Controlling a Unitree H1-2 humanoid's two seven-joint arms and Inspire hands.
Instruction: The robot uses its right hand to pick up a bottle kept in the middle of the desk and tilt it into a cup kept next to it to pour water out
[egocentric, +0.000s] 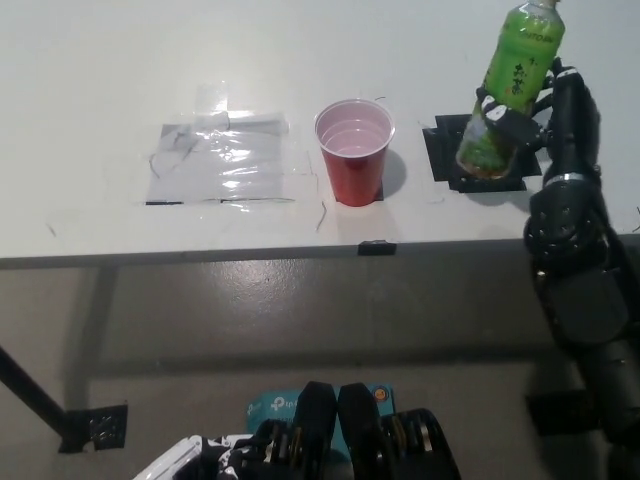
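A green bottle (508, 92) hangs above the black square patch at the desk's right, tilted slightly with its cap toward the top of the picture. My black right hand (545, 110) is shut on its lower half, fingers wrapped round the label. The red cup (353, 150) stands upright on the white desk (300, 50), to the bottle's left and apart from it, with pale liquid or a pale inside showing. My white left hand (185, 462) barely shows at the bottom edge, below the desk.
A patch of clear shiny tape (225, 160) lies on the desk left of the cup. A black square mat (448, 160) marks the bottle's spot. The desk's front edge (300, 255) runs across the middle of the picture.
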